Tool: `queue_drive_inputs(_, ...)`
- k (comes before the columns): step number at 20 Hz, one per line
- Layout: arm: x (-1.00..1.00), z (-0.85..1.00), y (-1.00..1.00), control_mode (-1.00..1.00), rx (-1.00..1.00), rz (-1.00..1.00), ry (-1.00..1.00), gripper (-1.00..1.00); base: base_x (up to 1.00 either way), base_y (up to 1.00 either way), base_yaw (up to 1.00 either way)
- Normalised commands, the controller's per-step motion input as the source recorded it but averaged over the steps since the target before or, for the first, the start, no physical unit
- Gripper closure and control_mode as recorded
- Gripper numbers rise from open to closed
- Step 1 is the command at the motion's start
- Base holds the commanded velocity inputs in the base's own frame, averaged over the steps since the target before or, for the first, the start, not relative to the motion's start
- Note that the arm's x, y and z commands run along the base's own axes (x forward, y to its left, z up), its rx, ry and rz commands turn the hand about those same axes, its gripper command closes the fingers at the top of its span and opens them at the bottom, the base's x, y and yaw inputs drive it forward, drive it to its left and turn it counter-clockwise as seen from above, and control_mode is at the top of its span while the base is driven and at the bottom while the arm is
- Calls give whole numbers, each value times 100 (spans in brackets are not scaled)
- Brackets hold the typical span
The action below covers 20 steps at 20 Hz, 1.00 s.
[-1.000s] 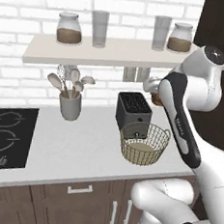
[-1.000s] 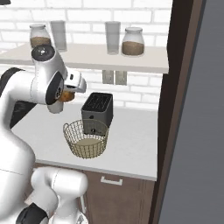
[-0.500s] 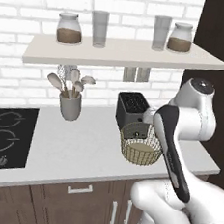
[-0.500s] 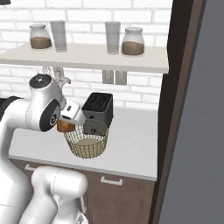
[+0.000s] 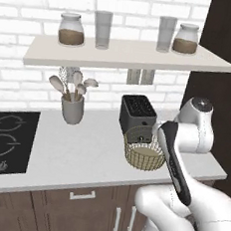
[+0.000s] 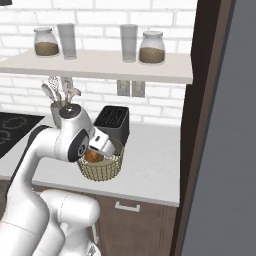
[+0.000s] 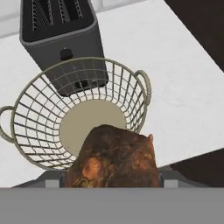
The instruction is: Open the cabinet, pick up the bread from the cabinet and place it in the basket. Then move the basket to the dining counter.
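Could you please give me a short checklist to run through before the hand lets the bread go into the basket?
1. Bread held in the hand: ok; it sits between the fingers in the hand view.
2. Hand over the basket: ok; the pale bottom and the wire rim lie below the bread.
3. Basket free of other things: ok; only its pale bottom shows.
4. Basket upright on the white worktop: ok in both base views.
5. Toaster out of the drop path: ok; it stands close behind the basket, not over its opening.
6. Bread low enough to drop softly: cannot tell; its height above the bottom is unclear.
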Motion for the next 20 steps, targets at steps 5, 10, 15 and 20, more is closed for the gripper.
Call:
queue_drive_inputs(5, 80, -17, 0, -100, -2, 0, 1, 100, 0, 0, 0)
queue_drive_inputs(10, 77, -25, 2, -100, 0, 0, 8, 100, 0, 0, 0)
queue_drive_inputs(15, 7, -60, 6, -100, 0, 0, 10, 100, 0, 0, 0)
queue_drive_inputs(20, 11, -55, 15, -100, 0, 0, 9, 100, 0, 0, 0)
